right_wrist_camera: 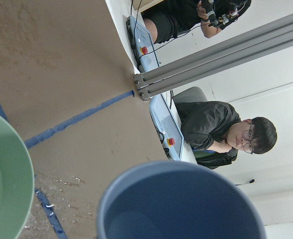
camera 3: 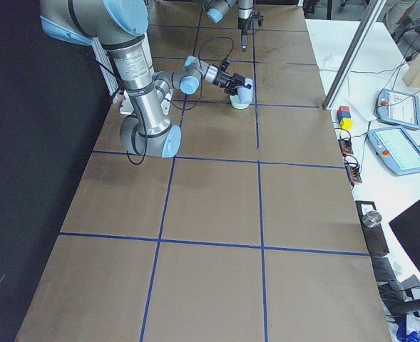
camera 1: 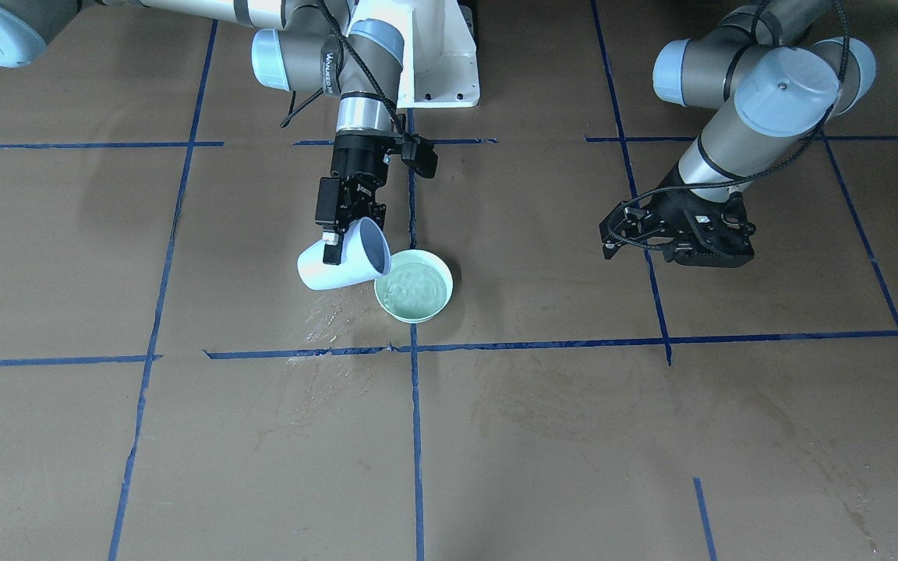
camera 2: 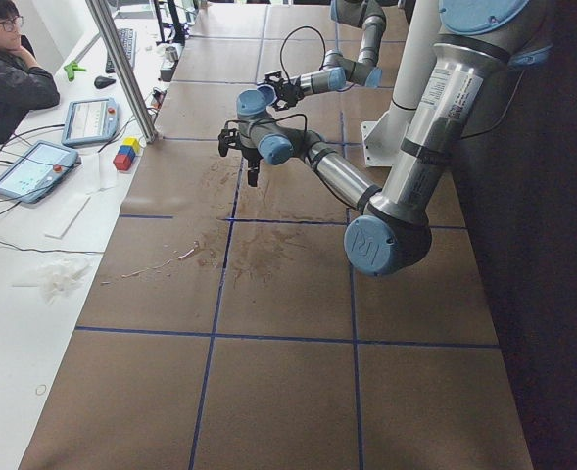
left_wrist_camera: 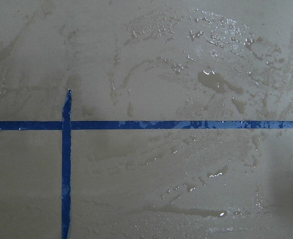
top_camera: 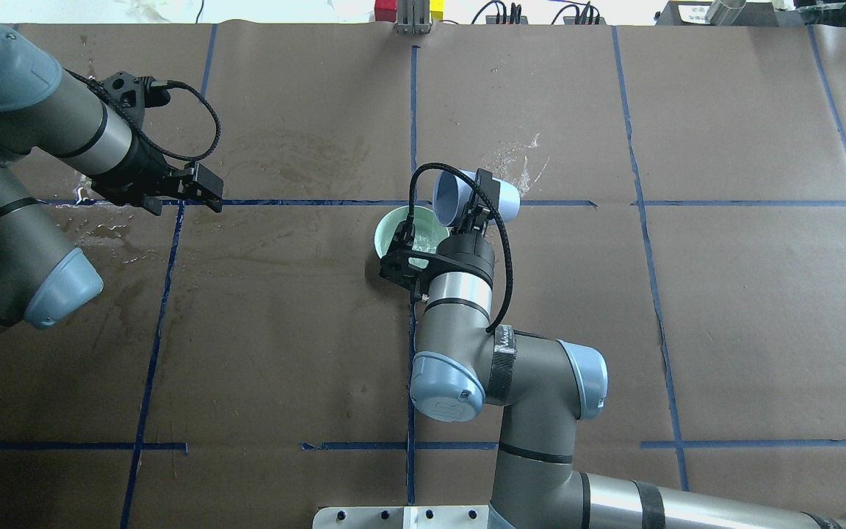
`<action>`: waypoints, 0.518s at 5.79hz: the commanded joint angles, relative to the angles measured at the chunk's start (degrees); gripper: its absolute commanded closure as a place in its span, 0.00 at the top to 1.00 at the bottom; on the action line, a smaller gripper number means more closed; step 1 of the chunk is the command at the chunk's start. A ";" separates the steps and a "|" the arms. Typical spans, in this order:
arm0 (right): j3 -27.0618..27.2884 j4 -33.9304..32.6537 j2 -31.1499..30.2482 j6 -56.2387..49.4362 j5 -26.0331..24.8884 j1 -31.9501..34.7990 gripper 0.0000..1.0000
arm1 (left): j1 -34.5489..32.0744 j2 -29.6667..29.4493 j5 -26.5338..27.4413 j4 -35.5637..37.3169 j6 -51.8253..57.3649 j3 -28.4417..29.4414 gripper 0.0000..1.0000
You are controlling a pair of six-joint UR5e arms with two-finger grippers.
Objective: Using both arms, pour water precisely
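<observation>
My right gripper (camera 1: 351, 238) is shut on a cup (camera 1: 344, 261), white outside and blue-grey inside. The cup is tipped far over, with its mouth at the rim of a pale green bowl (camera 1: 413, 291) near the table's centre. Water (camera 1: 415, 290) ripples inside the bowl. The right wrist view shows the cup's blue inside (right_wrist_camera: 181, 209) and the bowl's edge (right_wrist_camera: 4, 184). My left gripper (camera 1: 706, 261) hangs over the table well to the side, pointing down, open and holding nothing. Both arms show in the overhead view, with the cup (top_camera: 500, 198) beside the bowl (top_camera: 393, 228).
Spilled droplets (camera 1: 324, 319) glisten beside the bowl, and a wet stained patch (left_wrist_camera: 216, 84) lies under my left gripper. Blue tape lines (camera 1: 415, 436) grid the brown table. The white pedestal (camera 1: 441, 70) stands behind. A person (camera 2: 9, 83), tablets (camera 2: 33, 171) and a metal post (camera 2: 121, 69) are at the far edge.
</observation>
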 commanded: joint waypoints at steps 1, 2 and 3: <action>0.24 7.29 -0.37 9.94 6.28 1.32 0.00 | 0.00 -0.09 0.00 0.00 0.00 -0.02 1.00; 1.46 10.82 -1.33 24.02 12.51 2.98 0.00 | 0.00 -0.09 0.00 0.00 0.00 -0.02 1.00; 5.56 11.12 -3.69 31.30 16.84 4.91 0.00 | 0.00 -0.09 0.00 0.00 -0.09 -0.02 1.00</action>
